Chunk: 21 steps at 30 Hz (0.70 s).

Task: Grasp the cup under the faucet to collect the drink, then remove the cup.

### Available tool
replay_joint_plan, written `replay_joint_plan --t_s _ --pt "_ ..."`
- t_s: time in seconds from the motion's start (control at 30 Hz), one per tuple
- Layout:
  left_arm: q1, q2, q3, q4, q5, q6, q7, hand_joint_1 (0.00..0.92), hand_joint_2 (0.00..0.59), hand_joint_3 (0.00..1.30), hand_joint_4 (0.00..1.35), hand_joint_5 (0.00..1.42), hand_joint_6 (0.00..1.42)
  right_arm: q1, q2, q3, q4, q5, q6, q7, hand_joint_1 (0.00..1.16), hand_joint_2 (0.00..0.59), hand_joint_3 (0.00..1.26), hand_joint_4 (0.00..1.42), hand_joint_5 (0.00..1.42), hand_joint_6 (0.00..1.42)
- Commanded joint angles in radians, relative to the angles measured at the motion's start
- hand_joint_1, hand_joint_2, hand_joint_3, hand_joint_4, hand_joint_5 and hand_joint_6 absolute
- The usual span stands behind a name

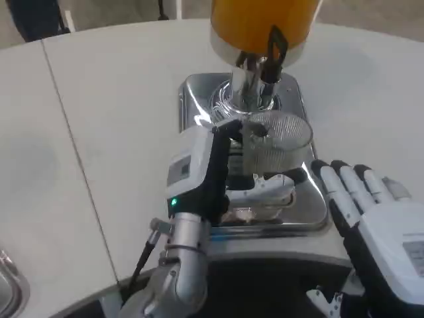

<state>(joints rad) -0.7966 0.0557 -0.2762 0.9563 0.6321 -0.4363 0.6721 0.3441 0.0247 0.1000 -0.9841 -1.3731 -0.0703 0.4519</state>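
A clear ribbed plastic cup [277, 140] is held above the shiny metal drip tray [199, 99] of the drink dispenser, just below and in front of the black tap lever [274, 45]. The cup looks empty. My left hand [211, 173] grips the cup from its left side, its fingers [265, 187] wrapped around the cup's lower front. The orange juice tank [262, 20] rises above. My right hand [371, 212] hovers at the tray's right front corner, fingers straight and apart, holding nothing.
The dispenser's chrome column [250, 86] stands behind the cup. The white table [112, 99] spreads to the left and back. A metal rim [8, 291] shows at the lower left corner. A dark edge [265, 278] lies beneath the tray's front.
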Motion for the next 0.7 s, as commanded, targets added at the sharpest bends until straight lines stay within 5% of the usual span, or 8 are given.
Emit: replay_joint_plan --t_s 0.03,0.43,0.7 --pt "-0.059 -0.01 0.003 0.048 -0.028 -0.01 0.018 0.571 0.042 1.14 1.25 1.42 1.42 0.014 0.003 -0.005 -0.012 -0.006 0.006 0.005 0.75 0.349 0.0 0.0 0.0 0.05" --pt "-0.047 0.015 0.005 0.09 -0.058 -0.011 0.036 0.561 0.067 1.08 1.21 1.38 1.42 -0.036 -0.006 -0.008 0.026 0.013 0.018 0.021 0.75 0.354 0.0 0.0 0.0 0.05" --pt "-0.019 0.017 0.002 0.084 -0.095 -0.063 -0.034 0.364 0.041 0.58 0.62 0.94 1.04 -0.045 -0.005 -0.002 0.033 0.022 0.031 0.024 0.72 0.365 0.0 0.0 0.0 0.05"
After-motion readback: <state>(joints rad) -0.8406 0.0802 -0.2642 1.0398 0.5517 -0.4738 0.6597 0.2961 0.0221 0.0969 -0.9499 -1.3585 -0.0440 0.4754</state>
